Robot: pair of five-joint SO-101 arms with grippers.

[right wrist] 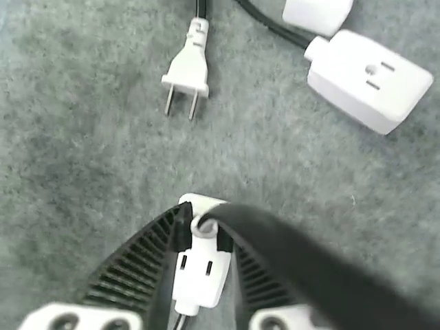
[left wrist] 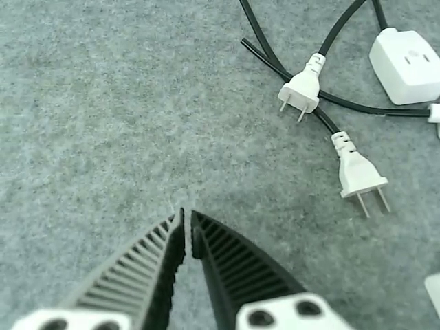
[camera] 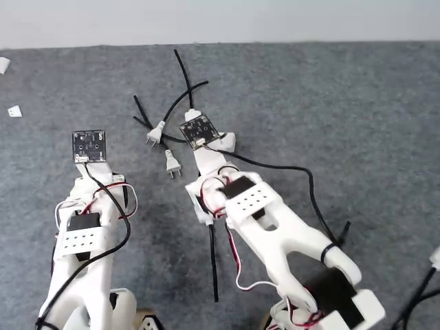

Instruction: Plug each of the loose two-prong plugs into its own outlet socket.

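Two loose white two-prong plugs on black cords lie on the grey carpet: one plug (camera: pixel 157 133) (left wrist: pixel 300 91) and a nearer plug (camera: pixel 172 163) (left wrist: pixel 359 175) (right wrist: pixel 187 72). My right gripper (right wrist: pixel 201 216) is shut on the cord end of a white plug, held low over a small white outlet socket (right wrist: pixel 199 268) with two slots, just short of the nearer plug's prongs. A thick black cord (right wrist: pixel 309 261) crosses over that socket. Another white socket block (right wrist: pixel 368 79) (left wrist: pixel 409 65) (camera: pixel 223 142) lies beyond. My left gripper (left wrist: pixel 187 218) is slightly open with nothing in it, over bare carpet to the left of both plugs.
Black cords (camera: pixel 185 82) cross behind the plugs, and one cord (camera: pixel 313 192) runs off to the right. A further white connector (right wrist: pixel 316 12) lies by the socket block. Small white scraps (camera: pixel 14 111) sit at the far left.
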